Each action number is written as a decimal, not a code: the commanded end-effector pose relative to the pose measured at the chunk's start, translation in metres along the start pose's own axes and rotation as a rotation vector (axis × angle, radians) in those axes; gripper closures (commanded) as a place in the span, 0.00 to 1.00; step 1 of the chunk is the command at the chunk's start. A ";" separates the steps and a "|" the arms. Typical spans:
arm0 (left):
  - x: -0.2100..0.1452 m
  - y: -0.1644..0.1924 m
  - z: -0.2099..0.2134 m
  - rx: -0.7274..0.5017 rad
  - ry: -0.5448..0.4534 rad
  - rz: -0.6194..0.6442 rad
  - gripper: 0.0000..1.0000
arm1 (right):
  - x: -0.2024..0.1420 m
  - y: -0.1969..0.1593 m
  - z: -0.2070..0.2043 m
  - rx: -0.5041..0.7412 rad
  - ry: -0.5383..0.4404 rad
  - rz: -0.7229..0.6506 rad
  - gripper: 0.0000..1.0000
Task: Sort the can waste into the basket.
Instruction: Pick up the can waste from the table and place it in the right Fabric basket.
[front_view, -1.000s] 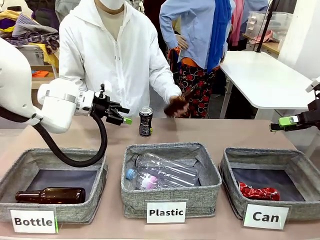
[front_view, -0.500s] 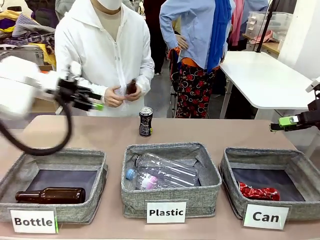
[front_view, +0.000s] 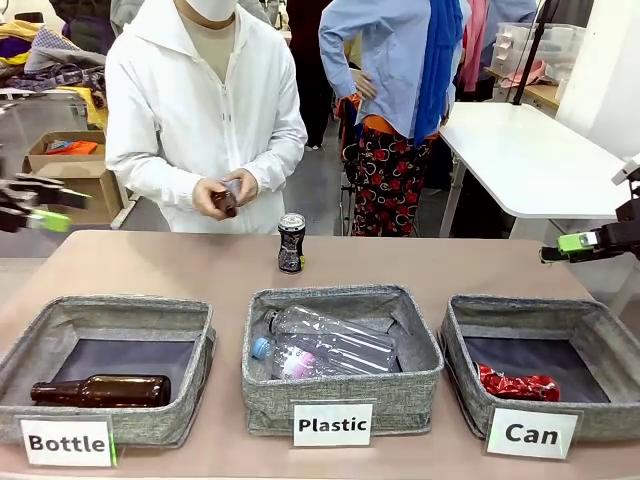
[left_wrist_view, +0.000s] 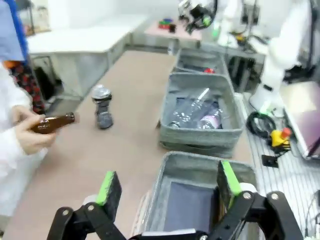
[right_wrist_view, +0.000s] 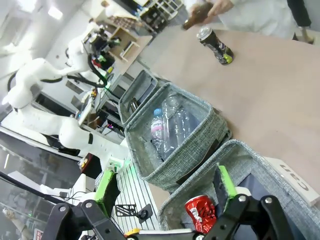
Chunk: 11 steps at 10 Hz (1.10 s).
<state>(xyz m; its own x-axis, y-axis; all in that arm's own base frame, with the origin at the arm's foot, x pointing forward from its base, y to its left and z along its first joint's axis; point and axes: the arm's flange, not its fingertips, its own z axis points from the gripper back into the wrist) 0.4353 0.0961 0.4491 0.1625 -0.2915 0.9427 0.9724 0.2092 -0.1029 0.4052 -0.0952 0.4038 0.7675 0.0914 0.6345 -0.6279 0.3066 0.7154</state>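
Observation:
A tall black can (front_view: 291, 243) with pale print stands upright on the table beyond the middle basket; it is also in the left wrist view (left_wrist_view: 102, 106) and the right wrist view (right_wrist_view: 216, 46). A crushed red can (front_view: 517, 383) lies in the grey "Can" basket (front_view: 458, 330) at the right. My left gripper (front_view: 50, 207) hangs open and empty at the far left edge, well away from the black can. Over the right edge of the table my right gripper (front_view: 565, 248) is open and empty. In its wrist view it (right_wrist_view: 165, 187) hovers above the red can (right_wrist_view: 200, 212).
A person across the table holds a brown bottle (front_view: 225, 200) in both hands. The "Plastic" basket (front_view: 262, 365) holds clear bottles. The "Bottle" basket (front_view: 196, 330) holds one brown bottle (front_view: 100, 390). In the left wrist view my open gripper (left_wrist_view: 169, 182) is above the Bottle basket (left_wrist_view: 200, 165).
My left arm has swung back from near the black can to the far left edge. The person has drawn the brown bottle in toward their body. The right arm has not moved.

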 end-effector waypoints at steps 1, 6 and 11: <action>-0.006 -0.011 0.042 0.081 -0.064 0.092 0.00 | 0.002 0.001 0.000 0.008 -0.010 0.013 0.00; -0.032 -0.094 0.123 0.162 -0.229 0.046 0.00 | 0.002 0.001 0.000 0.008 -0.010 0.013 0.00; -0.067 -0.105 0.151 0.107 -0.377 -0.003 0.00 | 0.002 0.001 0.000 0.008 -0.010 0.013 0.00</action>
<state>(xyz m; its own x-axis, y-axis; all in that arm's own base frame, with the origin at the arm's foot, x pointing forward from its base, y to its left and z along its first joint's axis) 0.2906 0.2275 0.4475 0.0800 0.0646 0.9947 0.9382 0.3321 -0.0970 0.4052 -0.0951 0.4038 0.7676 0.0917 0.6344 -0.6279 0.3064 0.7154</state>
